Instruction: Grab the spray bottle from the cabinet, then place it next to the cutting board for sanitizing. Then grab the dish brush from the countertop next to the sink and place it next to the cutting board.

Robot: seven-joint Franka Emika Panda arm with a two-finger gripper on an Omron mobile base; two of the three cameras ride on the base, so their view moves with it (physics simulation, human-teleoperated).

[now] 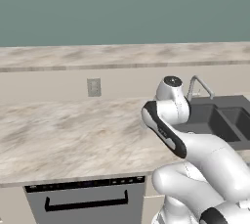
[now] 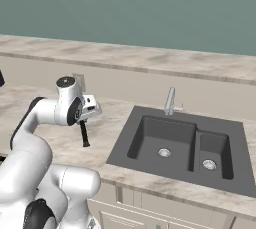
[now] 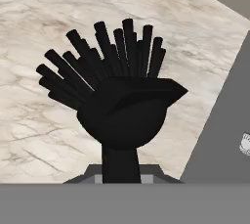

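1. The dish brush was clamped by its handle in the gripper, head upward.
2. It was held above the countertop, just left of the sink.

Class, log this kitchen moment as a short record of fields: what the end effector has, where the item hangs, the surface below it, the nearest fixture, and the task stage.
end effector: shut on the dish brush
brush pose: held head-up, lifted off the countertop
brush head: black bristles fanned out, close to the hand camera
nearest fixture: sink, to the arm's right, with faucet
task stage: brush picked up, not yet placed
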